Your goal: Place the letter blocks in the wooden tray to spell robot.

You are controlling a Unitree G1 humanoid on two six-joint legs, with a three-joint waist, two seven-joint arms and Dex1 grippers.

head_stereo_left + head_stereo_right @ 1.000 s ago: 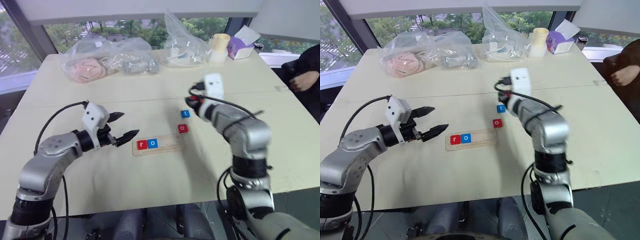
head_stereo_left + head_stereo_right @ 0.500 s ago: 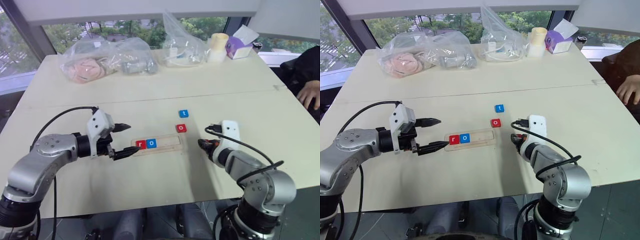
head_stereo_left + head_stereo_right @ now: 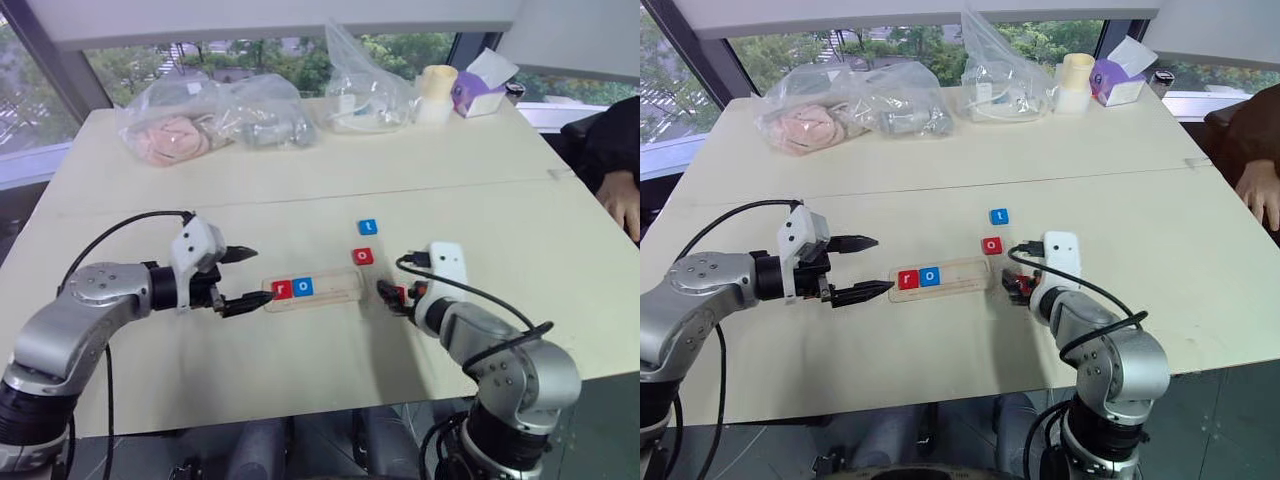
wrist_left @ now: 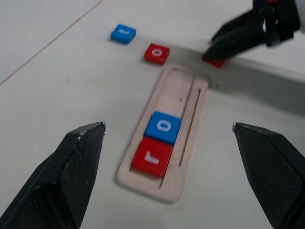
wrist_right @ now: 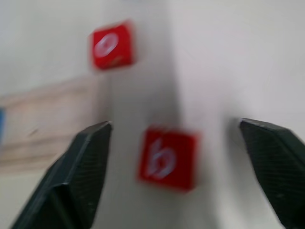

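While two robot arms reach inward from either side, a wide cream table fills the scene, with clear plastic bags of soft items, a pale cup and a purple tissue box along its far edge. A person's hand rests at the table's right edge.

From the left, a silver arm bends at the elbow and lies low over the table, its forearm pointing right. The left gripper has its two black fingers spread wide apart with nothing between them, the tips just beside the left end of the wooden tray.

From the right, the other arm folds sharply, its forearm angled toward the tray's right end and tipped down at the table. The right gripper has its fingers well apart, standing on either side of a red b block that lies flat on the table just off the tray's right end; the fingers do not grip it.

Lying lengthwise between the two grippers, the tray holds a red r block and a blue o block touching side by side at its left end. Beyond the tray's right end, a red o block lies on the table, with a blue t block near it, farther from the robot.
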